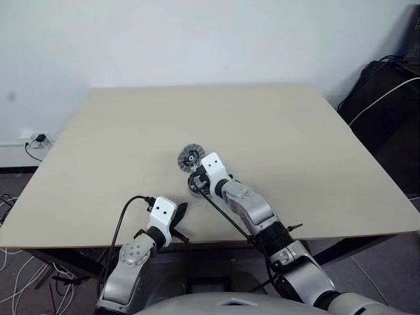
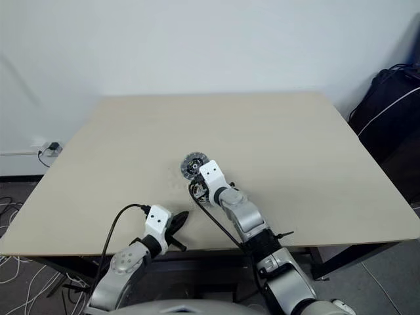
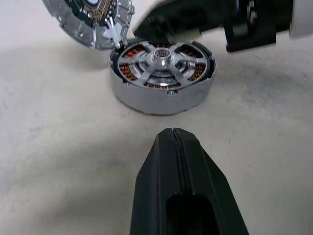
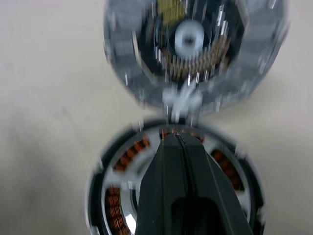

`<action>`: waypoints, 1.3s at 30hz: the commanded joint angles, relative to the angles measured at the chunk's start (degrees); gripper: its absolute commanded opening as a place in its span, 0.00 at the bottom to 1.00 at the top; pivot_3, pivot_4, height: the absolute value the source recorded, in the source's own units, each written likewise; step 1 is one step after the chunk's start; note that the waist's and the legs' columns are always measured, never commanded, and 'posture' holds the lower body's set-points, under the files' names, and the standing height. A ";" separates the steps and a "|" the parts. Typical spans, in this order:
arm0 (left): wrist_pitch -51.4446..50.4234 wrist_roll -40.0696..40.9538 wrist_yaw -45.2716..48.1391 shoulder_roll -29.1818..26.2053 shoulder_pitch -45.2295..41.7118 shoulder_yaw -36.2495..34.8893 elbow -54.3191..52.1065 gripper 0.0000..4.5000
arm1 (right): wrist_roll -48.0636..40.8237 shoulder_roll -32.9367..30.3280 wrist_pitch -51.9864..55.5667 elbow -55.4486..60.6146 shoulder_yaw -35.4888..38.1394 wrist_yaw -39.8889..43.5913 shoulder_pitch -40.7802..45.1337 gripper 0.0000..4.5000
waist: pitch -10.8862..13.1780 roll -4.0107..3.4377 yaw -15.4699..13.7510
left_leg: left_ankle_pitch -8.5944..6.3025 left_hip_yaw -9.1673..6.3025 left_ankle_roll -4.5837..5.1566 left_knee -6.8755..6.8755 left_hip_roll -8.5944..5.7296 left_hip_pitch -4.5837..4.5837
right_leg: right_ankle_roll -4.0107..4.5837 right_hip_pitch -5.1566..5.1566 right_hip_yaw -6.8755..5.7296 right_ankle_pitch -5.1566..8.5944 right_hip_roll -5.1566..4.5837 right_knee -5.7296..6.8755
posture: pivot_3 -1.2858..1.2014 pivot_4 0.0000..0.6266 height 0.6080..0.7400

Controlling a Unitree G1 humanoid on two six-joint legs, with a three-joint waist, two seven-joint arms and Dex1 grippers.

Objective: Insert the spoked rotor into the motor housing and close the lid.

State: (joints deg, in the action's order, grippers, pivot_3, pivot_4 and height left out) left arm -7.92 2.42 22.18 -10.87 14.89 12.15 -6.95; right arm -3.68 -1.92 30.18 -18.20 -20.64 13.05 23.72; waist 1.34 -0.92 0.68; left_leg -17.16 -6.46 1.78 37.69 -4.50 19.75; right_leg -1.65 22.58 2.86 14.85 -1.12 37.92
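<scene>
The motor housing (image 3: 157,99) sits on the table, grey outside with copper windings inside. The silver spoked rotor (image 3: 162,56) lies in it, over the windings. Just beyond it the lid (image 1: 190,157) lies ribbed face up with a dark centre, joined to the housing's rim by a small pale tab. My right gripper (image 4: 175,141) is shut with nothing in it, its tips over the housing's far rim by the tab. My left gripper (image 3: 173,134) is shut and empty, pointing at the housing from a short way off, near the table's front edge (image 1: 182,211).
The beige table (image 1: 295,144) stretches wide on all sides of the parts. A black bag (image 1: 387,98) with a white cable stands off the table's right side. A wall socket and cables (image 1: 36,140) are at the far left, by the floor.
</scene>
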 commanded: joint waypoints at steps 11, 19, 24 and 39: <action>1.60 0.38 -0.07 0.58 -1.05 0.51 -1.35 0.00 | 3.66 -10.39 2.15 11.18 -4.67 17.36 4.85 0.00 | -0.01 0.00 0.00 | -0.01 -0.01 0.02 0.10 -0.02 -0.05 | -0.02 -0.09 -0.03 0.00 -0.01 0.01 | 0.52 0.00 1.00; 1.75 -0.16 -0.01 1.05 -2.00 1.72 0.24 0.00 | 8.98 -22.97 0.97 16.40 -16.41 37.67 12.95 0.49 | 0.01 0.07 -0.09 | -0.01 -0.06 0.03 0.10 0.00 -0.03 | -0.02 -0.09 -0.10 0.01 -0.01 -0.03 | 0.52 0.00 1.00; 2.33 -0.10 -0.55 1.82 -1.96 1.92 0.92 0.00 | 12.83 -24.47 -1.65 13.31 -21.46 44.81 17.17 0.49 | 0.03 0.10 -0.17 | -0.02 -0.07 0.04 0.13 0.00 0.00 | -0.01 -0.09 -0.12 0.00 -0.03 -0.03 | 0.52 0.00 1.00; 4.12 0.25 -2.77 2.84 0.04 1.25 0.52 0.00 | 18.35 -19.00 -8.53 -2.74 -22.90 50.04 21.55 0.49 | 0.03 0.13 -0.59 | -0.02 -0.10 0.01 0.13 -0.01 0.01 | 0.01 -0.07 -0.15 -0.01 -0.04 -0.02 | 0.52 0.00 1.00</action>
State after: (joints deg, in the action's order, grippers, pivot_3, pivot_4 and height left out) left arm -5.36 2.38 19.83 -8.30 15.17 13.82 -4.96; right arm 13.98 -21.40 22.91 -20.33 -44.52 62.58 43.63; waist 1.37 -0.80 0.08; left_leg -17.18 -6.56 1.79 37.81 -4.51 19.76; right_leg -1.64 22.51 2.71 14.84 -1.16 37.90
